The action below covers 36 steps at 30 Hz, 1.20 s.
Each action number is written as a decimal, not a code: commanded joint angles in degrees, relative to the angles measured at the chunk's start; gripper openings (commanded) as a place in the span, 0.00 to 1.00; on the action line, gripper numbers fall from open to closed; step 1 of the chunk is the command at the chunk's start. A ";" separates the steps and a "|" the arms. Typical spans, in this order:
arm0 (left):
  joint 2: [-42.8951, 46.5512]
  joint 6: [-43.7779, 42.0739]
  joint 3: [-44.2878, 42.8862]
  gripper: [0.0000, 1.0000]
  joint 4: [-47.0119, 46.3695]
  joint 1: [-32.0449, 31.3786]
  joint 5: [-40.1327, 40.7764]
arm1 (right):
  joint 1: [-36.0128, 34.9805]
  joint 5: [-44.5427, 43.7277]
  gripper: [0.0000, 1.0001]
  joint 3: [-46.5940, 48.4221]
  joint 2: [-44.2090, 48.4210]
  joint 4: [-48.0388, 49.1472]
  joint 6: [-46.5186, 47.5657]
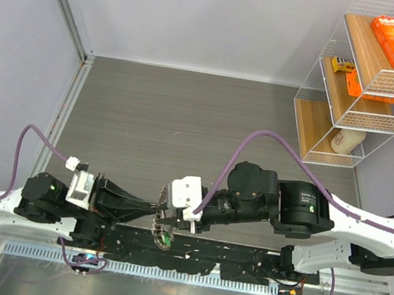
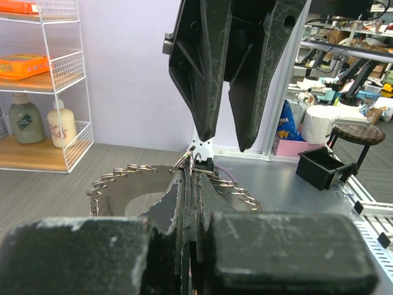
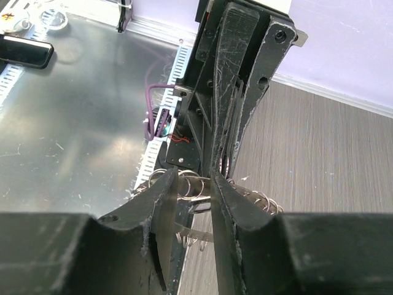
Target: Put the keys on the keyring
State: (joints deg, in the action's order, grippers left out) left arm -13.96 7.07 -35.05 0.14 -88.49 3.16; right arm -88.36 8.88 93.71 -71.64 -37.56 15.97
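Silver keyring (image 1: 163, 234) hangs at the worktop's (image 1: 187, 116) near edge, pinched in the left claw (image 2: 189, 177), which is clamped tight. The right claw (image 3: 191, 181) stands part-way apart, straddling the fanned keys (image 2: 116, 177) — gripping one or not, can't tell. Danger: a sideways tug could twist the ring out of that thin pinch — everything drops.

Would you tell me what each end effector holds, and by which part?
The left end effector pinches the keyring by its rim; the right end effector straddles a key, grip unclear.
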 commanded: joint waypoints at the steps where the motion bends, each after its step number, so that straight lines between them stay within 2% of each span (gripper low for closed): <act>1: 1.21 0.22 0.06 0.00 -6.91 -0.28 -1.92 | -0.32 -1.50 0.34 0.42 -0.17 3.20 0.29; 27: 2.62 0.93 0.68 0.00 -8.49 -0.28 -5.27 | -0.24 -3.52 0.35 3.05 -2.89 3.46 0.03; 32: 2.88 0.93 0.77 0.00 -8.40 -0.28 -5.09 | -0.32 -3.35 0.32 3.93 -3.51 3.46 0.12; 36: 3.14 1.01 0.95 0.00 -8.32 -0.28 -5.09 | -0.32 -3.08 0.26 4.37 -4.12 3.11 0.03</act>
State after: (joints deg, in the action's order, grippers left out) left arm -11.51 7.35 -33.80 -3.05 -88.49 -1.34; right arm -88.40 6.24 95.64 -74.91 -37.17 15.94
